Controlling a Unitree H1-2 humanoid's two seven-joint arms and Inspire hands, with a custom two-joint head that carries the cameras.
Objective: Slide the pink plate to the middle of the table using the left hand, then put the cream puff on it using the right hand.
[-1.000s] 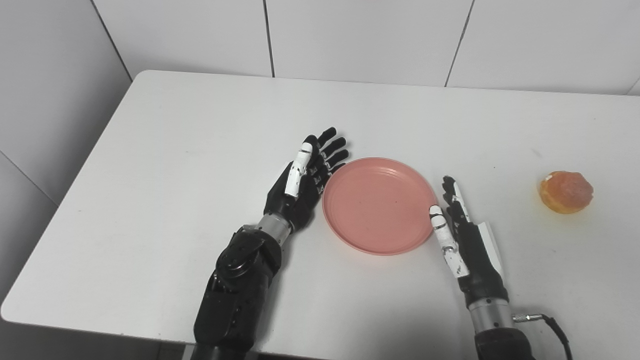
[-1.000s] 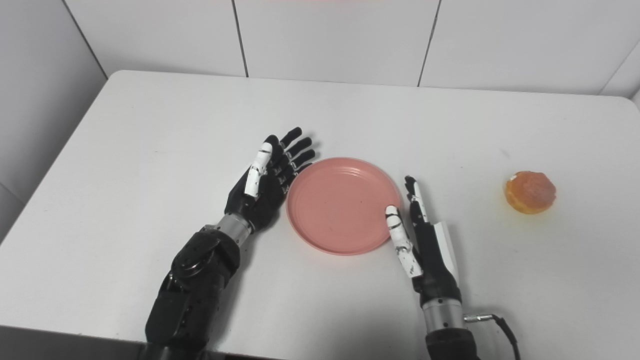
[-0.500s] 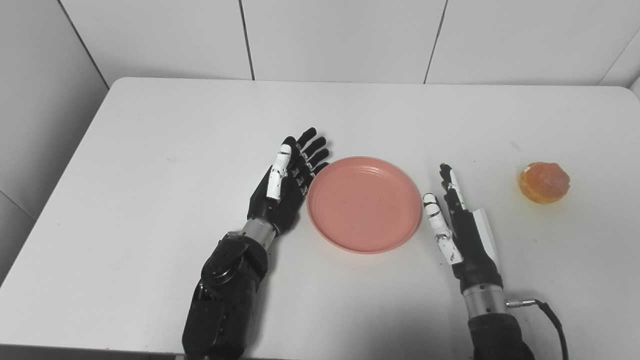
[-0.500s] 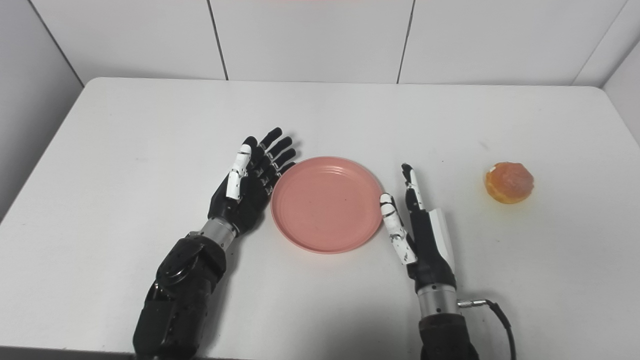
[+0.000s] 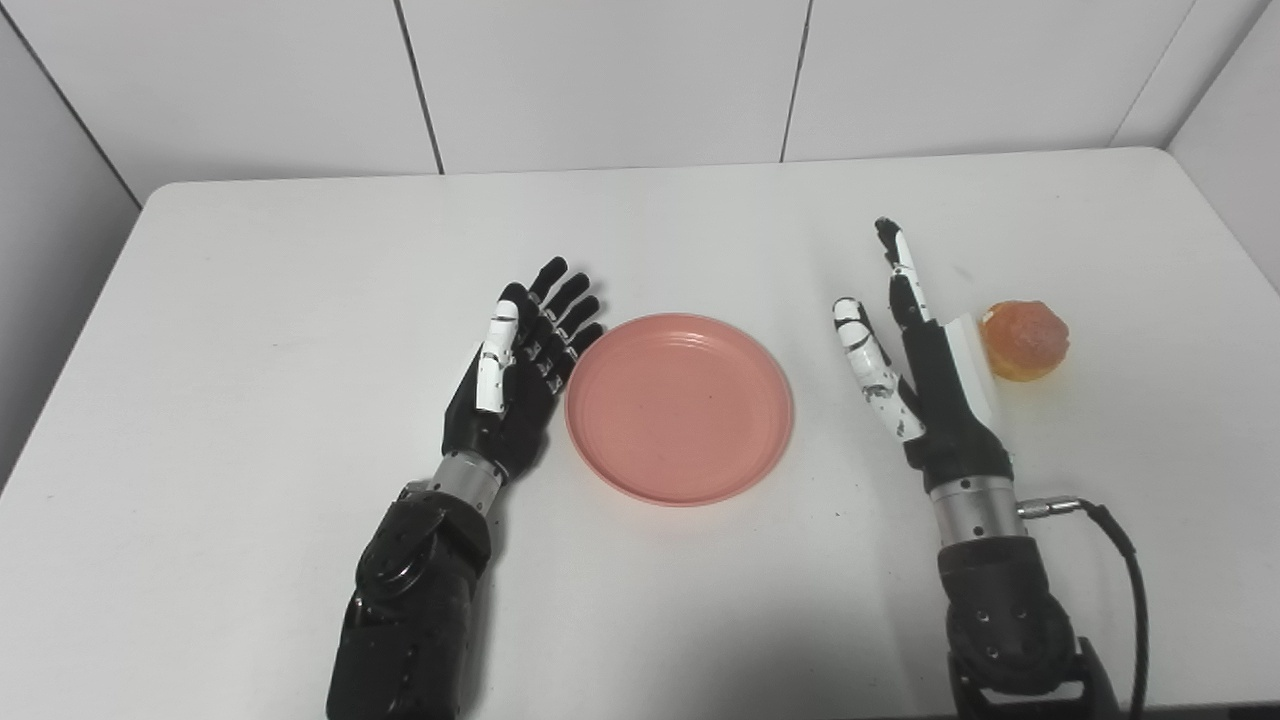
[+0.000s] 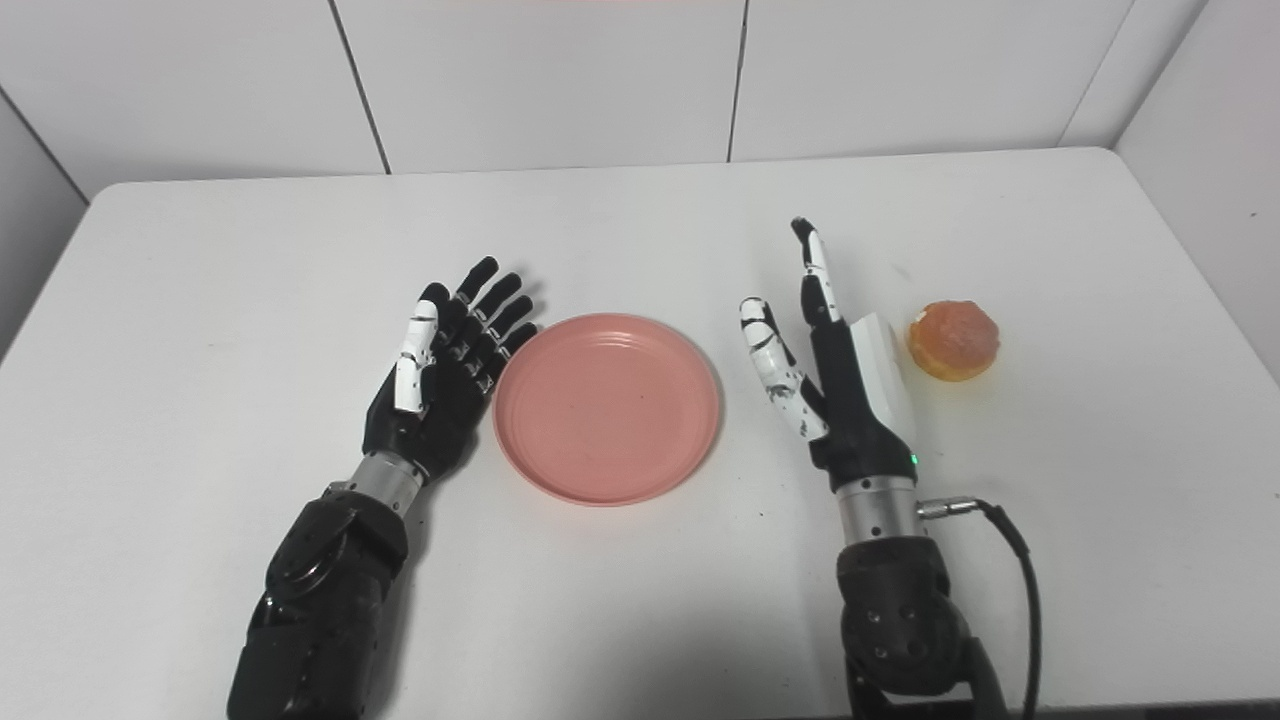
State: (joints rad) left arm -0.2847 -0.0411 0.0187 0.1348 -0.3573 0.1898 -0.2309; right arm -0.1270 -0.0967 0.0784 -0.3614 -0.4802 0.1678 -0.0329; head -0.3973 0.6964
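In the left eye view we see the pink plate resting mid-counter, our left hand just beside its left rim, fingers spread and empty. In the right eye view our right hand stands edge-up, fingers straight, holding nothing; the cream puff lies just to its right, nearer this hand, so we judge it must swing rightward.

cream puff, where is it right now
In both eye views the cream puff sits on the white table toward its right side, just right of the open right hand and apart from the pink plate.
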